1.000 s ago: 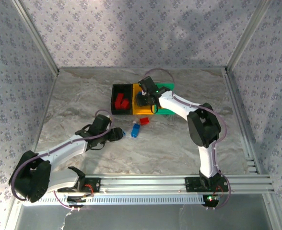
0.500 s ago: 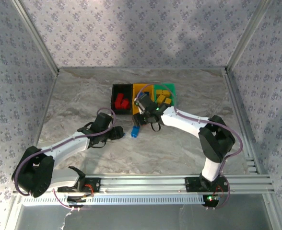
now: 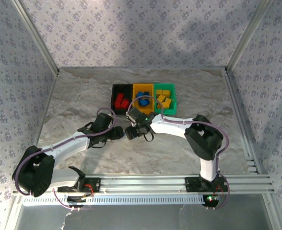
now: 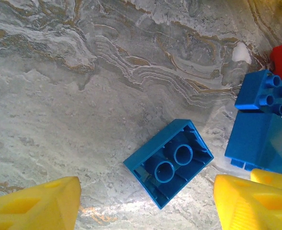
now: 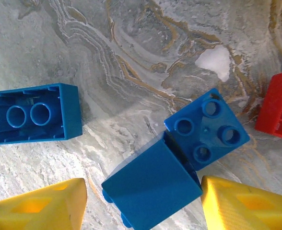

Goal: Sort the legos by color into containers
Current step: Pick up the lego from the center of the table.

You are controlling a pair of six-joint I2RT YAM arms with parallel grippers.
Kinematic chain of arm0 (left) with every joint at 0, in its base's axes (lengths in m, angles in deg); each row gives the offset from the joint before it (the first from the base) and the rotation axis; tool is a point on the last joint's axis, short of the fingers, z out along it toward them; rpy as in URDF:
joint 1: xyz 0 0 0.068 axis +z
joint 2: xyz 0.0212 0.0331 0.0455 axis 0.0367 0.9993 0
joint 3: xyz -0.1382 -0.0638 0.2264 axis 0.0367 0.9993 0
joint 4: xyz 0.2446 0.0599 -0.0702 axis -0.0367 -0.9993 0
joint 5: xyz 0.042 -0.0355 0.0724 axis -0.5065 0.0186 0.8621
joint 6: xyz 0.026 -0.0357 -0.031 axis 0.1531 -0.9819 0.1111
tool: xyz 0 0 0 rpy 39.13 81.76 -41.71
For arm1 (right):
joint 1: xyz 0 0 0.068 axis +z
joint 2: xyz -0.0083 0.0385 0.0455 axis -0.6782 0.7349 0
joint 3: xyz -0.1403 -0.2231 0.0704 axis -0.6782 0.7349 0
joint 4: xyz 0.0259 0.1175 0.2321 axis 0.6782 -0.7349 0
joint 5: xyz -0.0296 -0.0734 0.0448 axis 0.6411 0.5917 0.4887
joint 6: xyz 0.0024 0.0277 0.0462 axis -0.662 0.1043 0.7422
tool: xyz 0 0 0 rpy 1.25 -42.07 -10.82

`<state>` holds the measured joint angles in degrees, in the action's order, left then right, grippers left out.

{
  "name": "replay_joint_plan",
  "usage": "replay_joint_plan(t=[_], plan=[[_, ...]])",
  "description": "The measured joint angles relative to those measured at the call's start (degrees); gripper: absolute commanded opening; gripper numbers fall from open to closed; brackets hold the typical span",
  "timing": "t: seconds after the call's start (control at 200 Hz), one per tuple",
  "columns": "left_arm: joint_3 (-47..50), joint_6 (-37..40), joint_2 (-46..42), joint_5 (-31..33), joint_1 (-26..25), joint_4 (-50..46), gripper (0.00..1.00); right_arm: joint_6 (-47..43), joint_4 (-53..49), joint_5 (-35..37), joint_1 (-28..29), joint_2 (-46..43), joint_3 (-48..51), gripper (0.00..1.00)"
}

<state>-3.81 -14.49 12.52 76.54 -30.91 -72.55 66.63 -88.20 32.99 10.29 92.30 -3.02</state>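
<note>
Three loose blue legos lie on the worktop (image 3: pixel 74 100). An upturned blue brick (image 4: pixel 169 163) shows its hollow underside. A stud-up blue brick (image 5: pixel 208 129) sits touching a tipped blue brick (image 5: pixel 150 184) at its seven o'clock. A red brick (image 5: pixel 277 105) lies at three o'clock of that pair, apart from it.

The left fingers (image 4: pixel 40 203) are spread wide on either side of the upturned brick and grip nothing. The right fingers (image 5: pixel 35 206) are also parted and flank the tipped brick. The far one looks to be just at its edge, though I cannot tell whether it touches.

At twelve o'clock of the two wrists stand the bins. The black bin (image 3: pixel 113 98) holds red pieces, the yellow-orange bin (image 3: pixel 143 85) holds blue, and the green bin (image 3: pixel 174 98) holds yellow (so blue likely belongs in the middle one).

The main risk is crowding, because both arms work the same small cluster and could knock into each other. If the right fingers close, they could also drag or tip the stud-up neighbour, since the two bricks touch.
</note>
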Motion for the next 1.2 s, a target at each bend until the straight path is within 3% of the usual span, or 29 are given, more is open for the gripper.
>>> replay_joint_plan(t=[0.225,0.43,0.825,1.199], plan=[[0.0,0.0,0.0,0.2,0.0,0.0,0.73,0.2,-0.9,1.8,0.6,2.3,-2.0,0.63],[0.0,0.0,-0.3,0.2,0.0,0.0,0.73,0.1,-1.7,3.7,1.3,3.3,-3.7,0.46],[0.5,0.0,-1.0,0.4,0.0,0.0,0.73,-0.1,-4.1,4.3,0.7,-0.3,-3.7,0.45],[0.5,0.0,-1.0,0.2,0.0,-0.1,0.73,-4.1,-5.1,3.9,-11.8,-5.1,-10.4,0.45]])
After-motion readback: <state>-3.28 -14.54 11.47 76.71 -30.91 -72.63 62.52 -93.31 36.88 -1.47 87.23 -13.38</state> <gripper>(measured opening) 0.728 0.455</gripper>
